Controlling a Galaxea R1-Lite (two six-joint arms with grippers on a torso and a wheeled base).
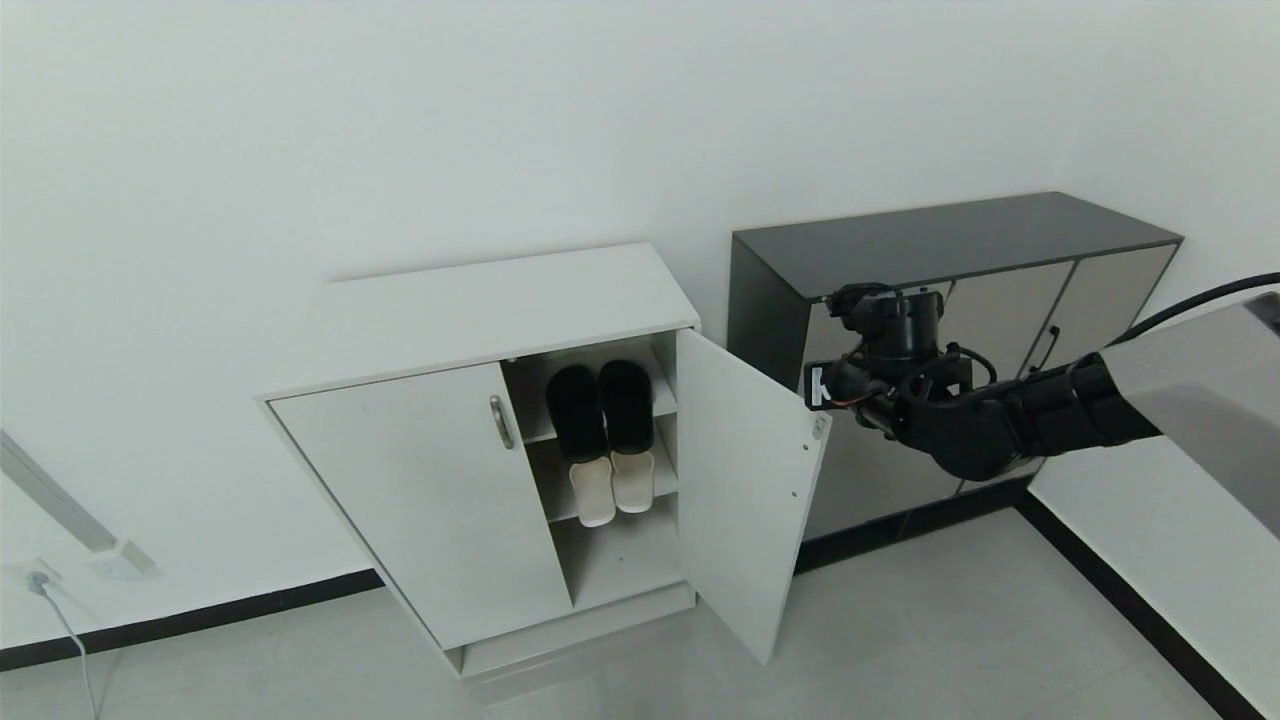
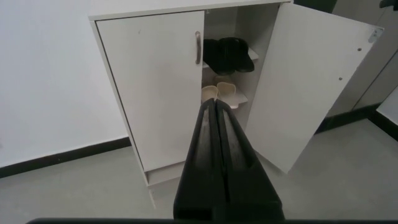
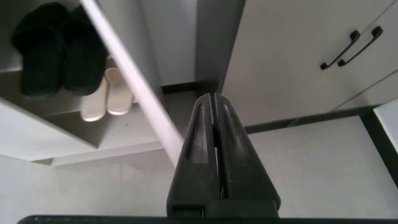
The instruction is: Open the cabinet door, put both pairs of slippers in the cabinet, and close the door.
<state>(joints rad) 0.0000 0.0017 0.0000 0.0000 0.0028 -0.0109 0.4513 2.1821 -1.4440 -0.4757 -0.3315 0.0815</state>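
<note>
The white cabinet (image 1: 420, 480) has its left door shut and its right door (image 1: 745, 480) swung wide open. A black pair of slippers (image 1: 600, 410) lies on the upper shelf, and a white pair (image 1: 612, 485) on the shelf below. My right arm (image 1: 900, 390) hangs just behind the open door's outer edge. My right gripper (image 3: 215, 102) is shut on nothing, its tip close beside the door's thin edge (image 3: 134, 81). My left gripper (image 2: 216, 106) is shut and empty, out in front of the cabinet and aimed at the white slippers (image 2: 221, 93).
A dark grey cabinet (image 1: 950, 240) with black handles (image 3: 351, 43) stands right of the white one, close behind the right arm. A wall socket with a cable (image 1: 35, 580) sits low on the left. Grey floor (image 1: 900, 640) lies open in front.
</note>
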